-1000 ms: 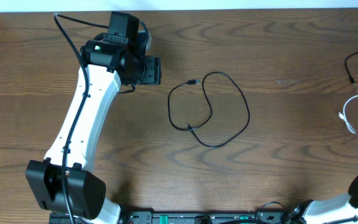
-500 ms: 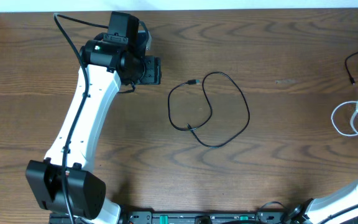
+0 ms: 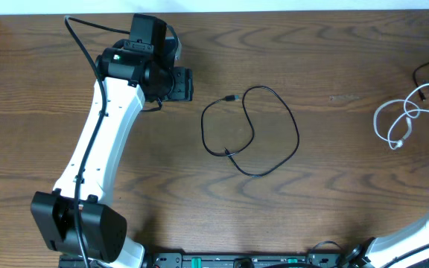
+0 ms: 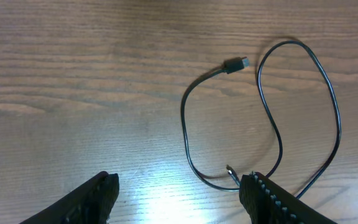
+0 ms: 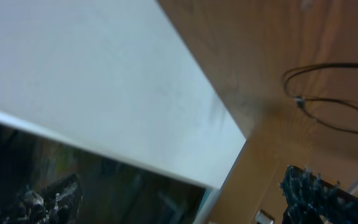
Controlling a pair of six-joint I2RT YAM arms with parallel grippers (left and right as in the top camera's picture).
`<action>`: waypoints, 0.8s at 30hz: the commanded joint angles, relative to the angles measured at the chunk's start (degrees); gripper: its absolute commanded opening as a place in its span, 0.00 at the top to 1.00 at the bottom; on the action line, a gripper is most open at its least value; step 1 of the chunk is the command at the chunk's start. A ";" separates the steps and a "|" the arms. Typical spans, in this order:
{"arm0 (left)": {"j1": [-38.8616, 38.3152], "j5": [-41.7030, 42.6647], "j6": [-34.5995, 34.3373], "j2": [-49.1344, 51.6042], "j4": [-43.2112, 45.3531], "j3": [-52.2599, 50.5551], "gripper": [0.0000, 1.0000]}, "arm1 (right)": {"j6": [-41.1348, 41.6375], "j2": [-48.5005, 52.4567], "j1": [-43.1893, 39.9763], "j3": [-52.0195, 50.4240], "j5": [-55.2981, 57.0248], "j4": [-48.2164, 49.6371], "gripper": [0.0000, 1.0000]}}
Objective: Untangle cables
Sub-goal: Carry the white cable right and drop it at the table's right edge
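Black cable [image 3: 253,132]: It lies flat in the middle of the table [image 3: 334,193]. It makes 1 loose loop that crosses over itself, and its 2 small plug ends are near each other.
White cable [image 3: 407,112]: It is well apart from the black one, over on the right side. It curls in a few bends.
Other black cable [image 3: 423,71]: It is at the far right edge, near the white one. I cannot tell if those 2 are hooked together.
Left gripper [image 4: 180,180]: Its 2 fingers are apart and hold nothing. It hangs just beside the black loop.
Right gripper [image 5: 179,196]: Its fingers are spread very wide with nothing between them. It is tipped toward the table edge.
How they will feel: The cables look thin, light and floppy. I think they will bend and slide when pulled, and they will not break easily.
Where to grab: The little plug [image 4: 234,64] looks like the best spot, because it is thicker than the cord. Pulling it outward should open the loop.
Watch out: A cord this thin could slip out of the fingers. The fingers need to go right down to the wood.
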 commanded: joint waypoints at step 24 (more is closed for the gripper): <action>-0.09 0.70 -0.33 0.13 -0.17 -0.24 0.32 | 18.93 -0.50 0.26 0.44 26.47 -28.37 0.01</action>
